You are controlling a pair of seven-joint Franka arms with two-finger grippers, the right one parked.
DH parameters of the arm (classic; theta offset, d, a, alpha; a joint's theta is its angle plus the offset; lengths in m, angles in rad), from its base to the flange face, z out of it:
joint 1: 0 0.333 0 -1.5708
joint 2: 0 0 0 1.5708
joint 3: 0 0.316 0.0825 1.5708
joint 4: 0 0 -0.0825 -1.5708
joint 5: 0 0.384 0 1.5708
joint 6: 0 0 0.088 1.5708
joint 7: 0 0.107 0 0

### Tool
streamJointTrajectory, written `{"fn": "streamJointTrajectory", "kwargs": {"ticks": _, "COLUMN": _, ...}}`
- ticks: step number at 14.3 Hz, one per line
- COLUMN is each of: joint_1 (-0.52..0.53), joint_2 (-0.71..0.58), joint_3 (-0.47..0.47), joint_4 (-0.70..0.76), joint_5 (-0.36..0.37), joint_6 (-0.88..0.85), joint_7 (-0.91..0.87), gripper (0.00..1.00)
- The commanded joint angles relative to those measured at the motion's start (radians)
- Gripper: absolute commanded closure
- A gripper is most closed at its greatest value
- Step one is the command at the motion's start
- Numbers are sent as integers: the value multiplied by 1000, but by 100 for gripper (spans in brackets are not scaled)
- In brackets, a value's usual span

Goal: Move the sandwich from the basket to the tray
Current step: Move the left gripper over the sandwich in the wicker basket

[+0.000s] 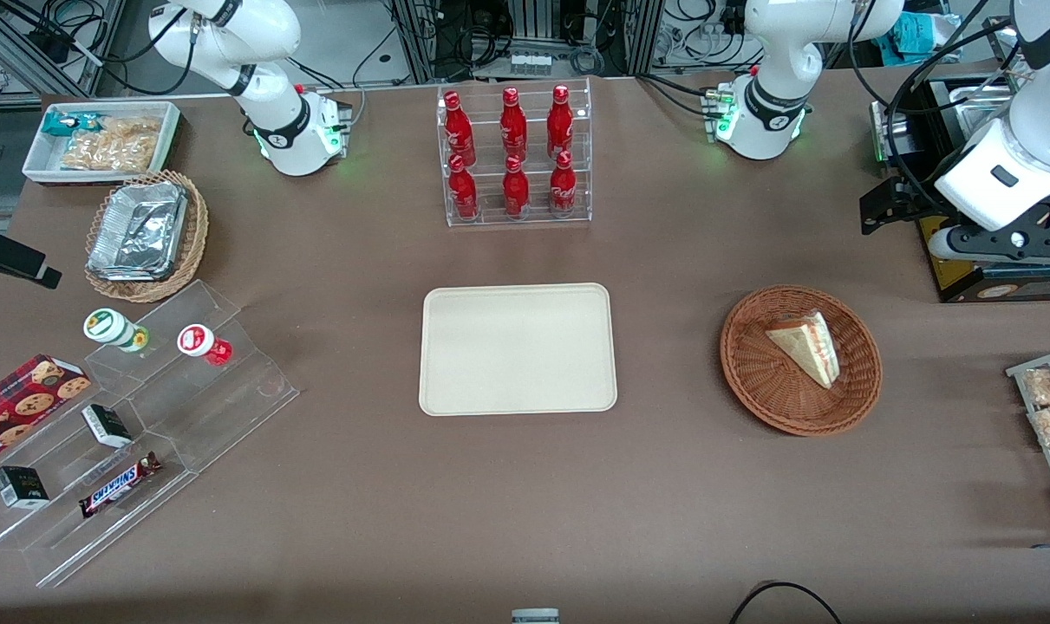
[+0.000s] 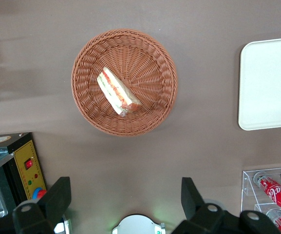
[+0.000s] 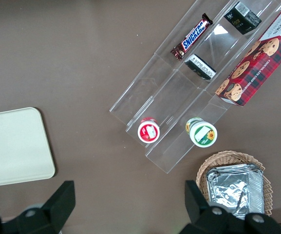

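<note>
Nearest the front camera, toward the parked arm's end of the table, a Snickers bar (image 1: 119, 484) lies on the lowest step of a clear plastic stand (image 1: 186, 416). On the table's middle sits the cream tray (image 1: 517, 348), flat and bare. Toward the working arm's end rests the round brown basket (image 1: 800, 360), well apart from the tray, and the sandwich (image 1: 808, 345) lies inside it — a pale wedge with its red and green filling edge showing. The gripper (image 2: 125, 197) hangs high above the table, farther from the front camera than the basket, touching nothing. In the wrist view its two dark fingers (image 2: 57, 197) stand wide apart with brown tabletop and part of a white arm base between them — nothing is held. A clear rack of red bottles (image 1: 514, 152) stands farther from the front camera than the tray.
</note>
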Motion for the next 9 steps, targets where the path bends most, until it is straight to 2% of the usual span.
{"fn": "streamJointTrajectory", "kwargs": {"ticks": 1, "joint_1": -3, "joint_2": -1, "joint_3": 6, "joint_4": 4, "joint_5": -4, "joint_6": 0, "joint_7": 17, "gripper": 0}}
{"fn": "streamJointTrajectory", "kwargs": {"ticks": 5, "joint_1": 0, "joint_2": 28, "joint_3": 9, "joint_4": -71, "joint_5": 4, "joint_6": 32, "joint_7": 16, "gripper": 0}}
{"fn": "streamJointTrajectory", "kwargs": {"ticks": 9, "joint_1": 0, "joint_2": 21, "joint_3": 21, "joint_4": -280, "joint_5": 16, "joint_6": 242, "joint_7": 10, "gripper": 0}}
